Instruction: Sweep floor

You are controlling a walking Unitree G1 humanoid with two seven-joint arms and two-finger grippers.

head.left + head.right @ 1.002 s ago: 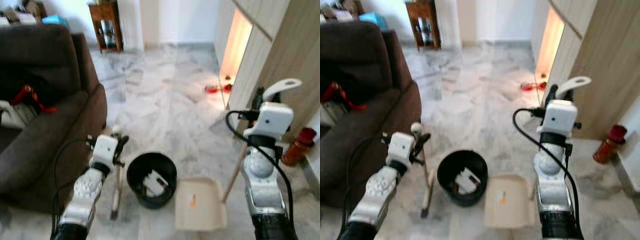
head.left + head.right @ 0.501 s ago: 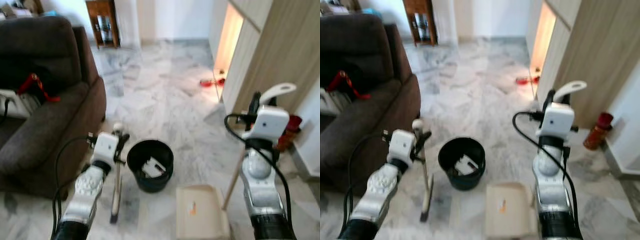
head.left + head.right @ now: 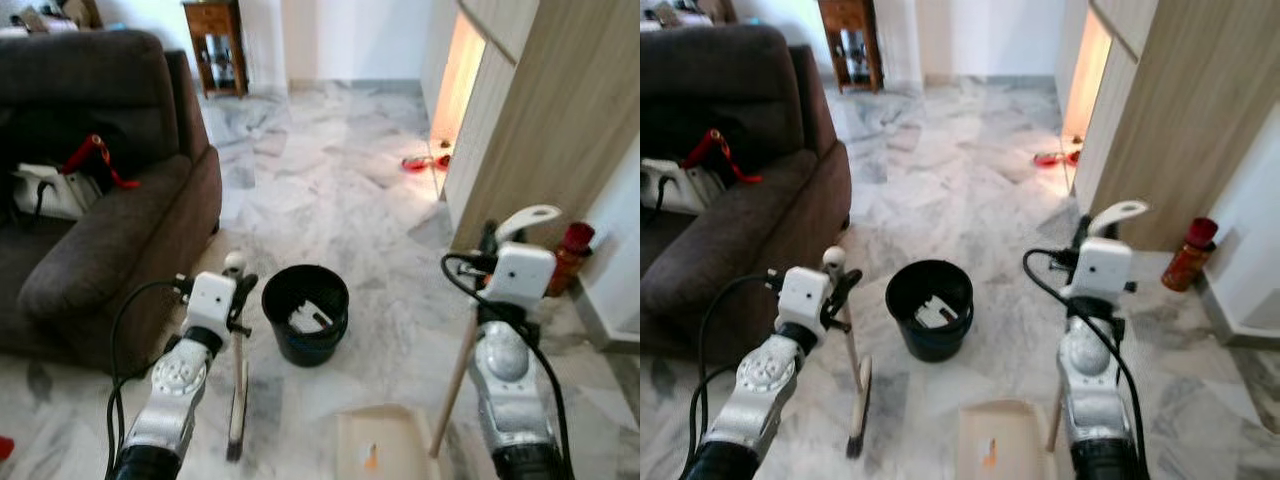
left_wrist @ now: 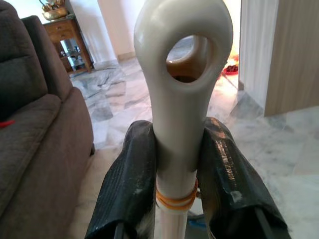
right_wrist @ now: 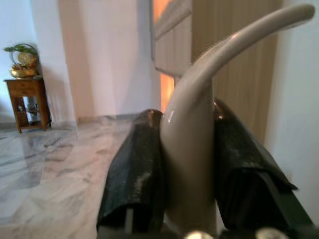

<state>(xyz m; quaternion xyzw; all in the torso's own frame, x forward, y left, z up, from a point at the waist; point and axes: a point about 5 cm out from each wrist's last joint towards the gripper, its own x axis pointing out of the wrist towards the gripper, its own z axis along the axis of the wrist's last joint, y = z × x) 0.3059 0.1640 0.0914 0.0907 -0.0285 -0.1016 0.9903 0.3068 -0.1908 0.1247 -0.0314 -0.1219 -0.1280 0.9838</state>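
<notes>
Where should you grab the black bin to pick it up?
Grab the black bin by its open top rim, coming straight down from above. It stands upright with rubbish inside, and its smooth round wall offers no handle I can see, so the thin rim suits the end effector best.

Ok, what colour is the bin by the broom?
Black; the bin shows best in the left eye view, with pale scraps inside.

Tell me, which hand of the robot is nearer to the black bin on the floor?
Left. The left hand, gripping the broom handle, is just beside the black bin. The right hand, holding the dustpan handle, is farther off on the bin's other side.
</notes>
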